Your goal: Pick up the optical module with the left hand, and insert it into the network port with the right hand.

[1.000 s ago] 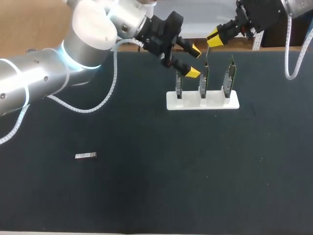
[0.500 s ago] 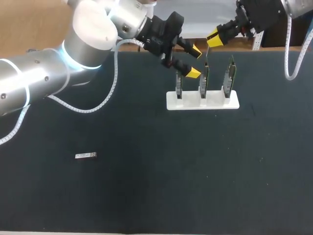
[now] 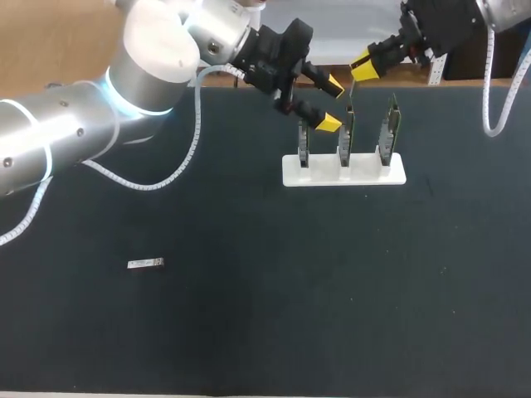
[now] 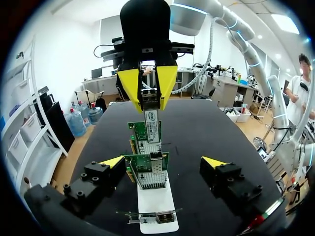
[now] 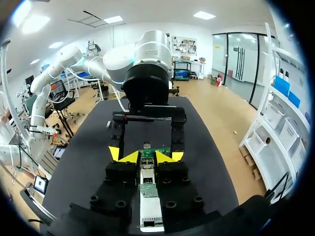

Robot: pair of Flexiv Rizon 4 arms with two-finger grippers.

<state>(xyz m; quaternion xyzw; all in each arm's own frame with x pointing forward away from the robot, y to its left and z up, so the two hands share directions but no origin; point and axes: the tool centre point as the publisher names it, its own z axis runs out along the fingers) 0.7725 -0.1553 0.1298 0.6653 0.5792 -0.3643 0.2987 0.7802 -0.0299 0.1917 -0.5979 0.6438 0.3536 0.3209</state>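
between the yellow tips of the right gripper [image 4: 149,98] sits the optical module [image 4: 151,123], a silver bar with a white label. it is pinched from both sides and hangs lengthwise below the fingers. just under its free end stands the middle card [image 3: 347,133], one of three green ones upright in a white stand [image 3: 332,176]. whether module and card touch i cannot tell.

beside that row, on the side away from the right gripper, the left gripper [image 3: 330,105] hangs released, its fingers spread wide and holding nothing. the nearest card [image 3: 304,148] is just beneath its lower tip. from the left wrist the stand runs straight ahead of the gripper, in line with the gap between its tips.

well apart from both grippers, a second module [image 3: 146,264], small and silver, lies flat on the dark table [image 3: 249,332], on the left arm's side.
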